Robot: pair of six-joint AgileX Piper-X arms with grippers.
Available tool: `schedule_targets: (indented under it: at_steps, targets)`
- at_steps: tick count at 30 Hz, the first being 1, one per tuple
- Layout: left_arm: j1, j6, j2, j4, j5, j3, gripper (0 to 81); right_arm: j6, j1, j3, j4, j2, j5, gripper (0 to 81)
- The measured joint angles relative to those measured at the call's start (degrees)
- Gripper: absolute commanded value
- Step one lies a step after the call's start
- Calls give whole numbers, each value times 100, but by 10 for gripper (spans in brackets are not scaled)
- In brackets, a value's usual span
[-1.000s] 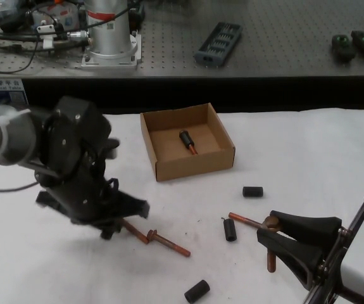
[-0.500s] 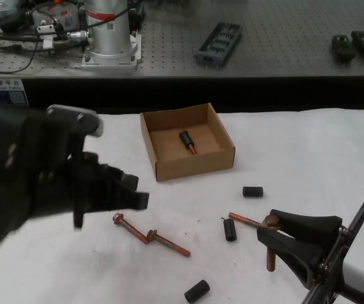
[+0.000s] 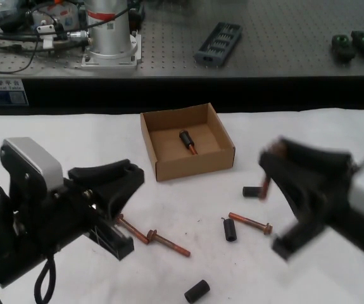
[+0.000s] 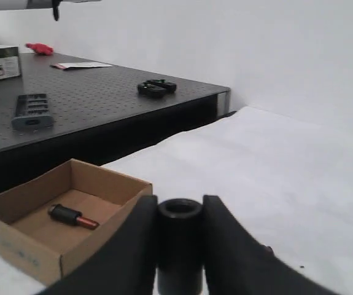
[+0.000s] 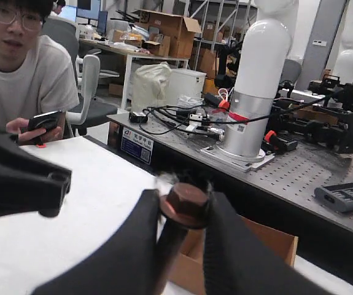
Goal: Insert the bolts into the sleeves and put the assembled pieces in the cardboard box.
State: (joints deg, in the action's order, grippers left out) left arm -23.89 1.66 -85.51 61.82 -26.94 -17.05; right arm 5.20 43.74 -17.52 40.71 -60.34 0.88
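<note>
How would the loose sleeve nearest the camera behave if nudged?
The sleeve lies on its side, so it would probably roll. It looks small and rigid, so it is likely light. The white cover under it may slow the rolling.

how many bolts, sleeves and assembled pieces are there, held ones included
loose bolts: 4, three on the white cloth at, one in the right gripper
loose sleeves: 4, three on the cloth, one in the left gripper
assembled pieces: 1, in the cardboard box
total: 9
</note>
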Motion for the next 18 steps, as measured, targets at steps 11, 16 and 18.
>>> schedule_targets:
  at_steps: [11, 16, 18]
  targets:
    - [-6, -300, -531, 452, -662, -196, 7, -723, -750, -1246, 376, -1884, 1126, 56]
    - [-23, -264, -867, 485, -788, -409, 7, -951, -1084, -1322, 1081, -2517, 1887, 56]
    - [-65, -205, -1075, 485, -799, -548, 7, -950, -1125, -1322, 1207, -2600, 2022, 56]
